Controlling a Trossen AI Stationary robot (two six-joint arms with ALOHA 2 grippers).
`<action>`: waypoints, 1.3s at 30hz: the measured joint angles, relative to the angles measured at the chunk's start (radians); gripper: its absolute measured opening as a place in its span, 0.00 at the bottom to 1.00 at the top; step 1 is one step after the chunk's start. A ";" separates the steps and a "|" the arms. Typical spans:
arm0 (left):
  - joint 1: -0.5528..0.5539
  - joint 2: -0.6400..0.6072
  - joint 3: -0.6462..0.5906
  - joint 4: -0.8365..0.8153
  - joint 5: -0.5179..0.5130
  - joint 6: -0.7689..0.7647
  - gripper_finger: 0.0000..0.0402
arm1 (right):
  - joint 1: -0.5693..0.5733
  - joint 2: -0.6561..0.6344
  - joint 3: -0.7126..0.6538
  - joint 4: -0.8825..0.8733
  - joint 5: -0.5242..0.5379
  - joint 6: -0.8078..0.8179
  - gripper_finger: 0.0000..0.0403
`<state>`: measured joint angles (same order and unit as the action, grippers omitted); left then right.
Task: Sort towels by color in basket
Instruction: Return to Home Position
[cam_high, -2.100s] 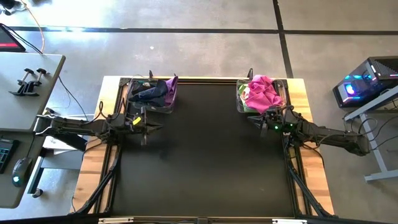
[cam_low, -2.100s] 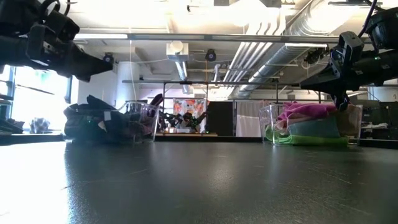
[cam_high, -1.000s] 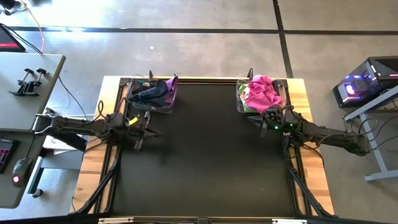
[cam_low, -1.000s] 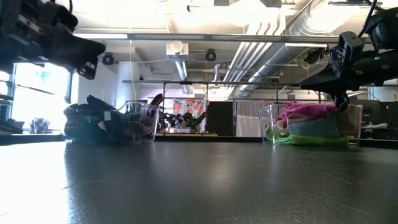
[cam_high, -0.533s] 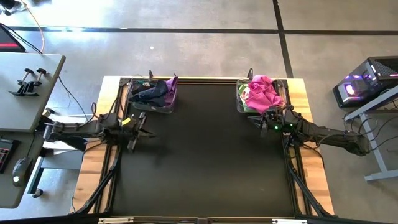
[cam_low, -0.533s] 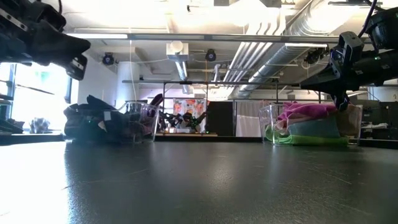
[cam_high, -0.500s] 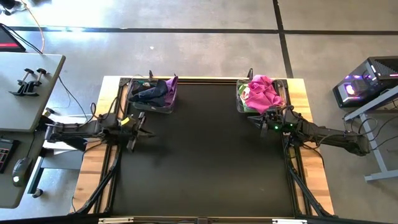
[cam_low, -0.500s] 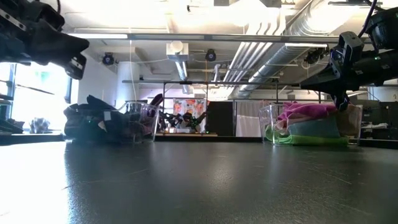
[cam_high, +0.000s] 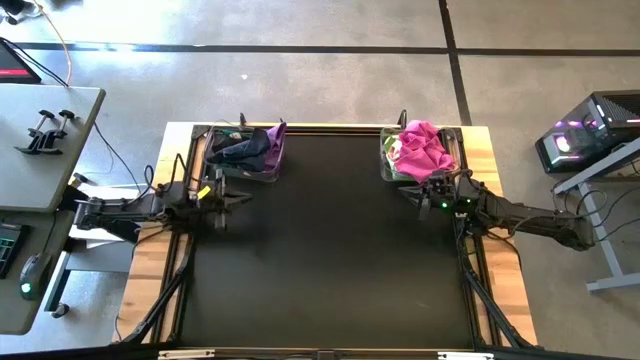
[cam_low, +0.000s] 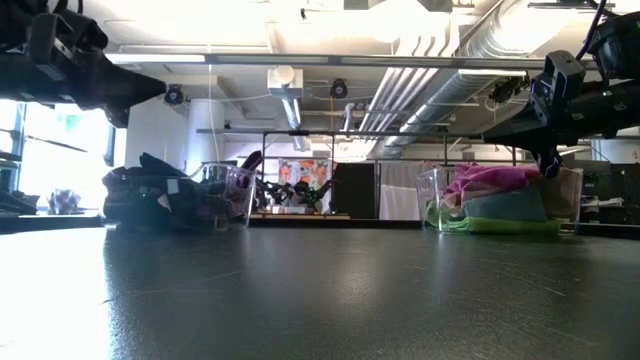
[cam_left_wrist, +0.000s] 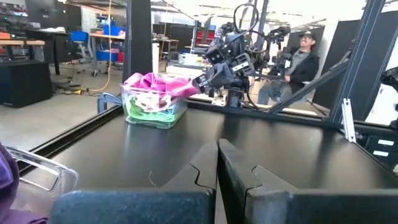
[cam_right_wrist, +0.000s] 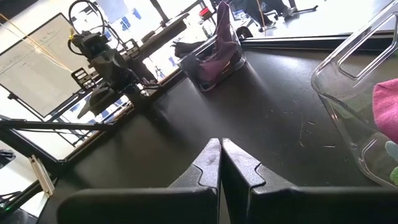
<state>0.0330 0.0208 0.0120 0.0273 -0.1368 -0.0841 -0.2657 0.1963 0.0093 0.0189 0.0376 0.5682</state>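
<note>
Two clear baskets stand at the table's far edge. The left basket (cam_high: 245, 152) (cam_low: 175, 200) (cam_right_wrist: 214, 62) holds dark towels in navy, black and purple. The right basket (cam_high: 420, 150) (cam_low: 495, 205) (cam_left_wrist: 152, 102) holds bright towels: magenta on top, lime and mint beneath. My left gripper (cam_high: 238, 199) (cam_left_wrist: 217, 146) hovers shut just near of the left basket, fingers pointing toward the table's right. My right gripper (cam_high: 405, 190) (cam_right_wrist: 221, 143) hovers shut just near of the right basket, pointing toward the table's left. Neither holds anything.
The black mat (cam_high: 330, 250) spreads wide between and near of the two arms. Wooden strips (cam_high: 505, 290) and rails run along the table's left and right edges. A person (cam_left_wrist: 305, 59) sits beyond the table's right side. A desk (cam_high: 40, 130) stands left of the table.
My left gripper has drawn back a little toward the table's left edge and tipped up, so its fingers now point level toward the right. It has stayed shut. The right arm and both baskets have kept still.
</note>
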 joint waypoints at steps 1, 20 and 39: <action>0.000 0.000 0.000 0.000 0.000 0.000 0.00 | 0.000 0.000 0.000 0.000 0.000 0.000 0.00; 0.000 0.002 0.000 0.000 0.000 0.000 0.00 | 0.225 -0.196 0.000 0.029 -0.036 -0.006 0.00; 0.000 0.007 0.000 0.000 -0.001 0.000 0.00 | 0.312 -0.196 0.001 -0.002 -0.068 -0.602 0.00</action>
<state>0.0329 0.0277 0.0120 0.0269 -0.1375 -0.0845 0.0467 0.0004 0.0101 0.0173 -0.0299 -0.0339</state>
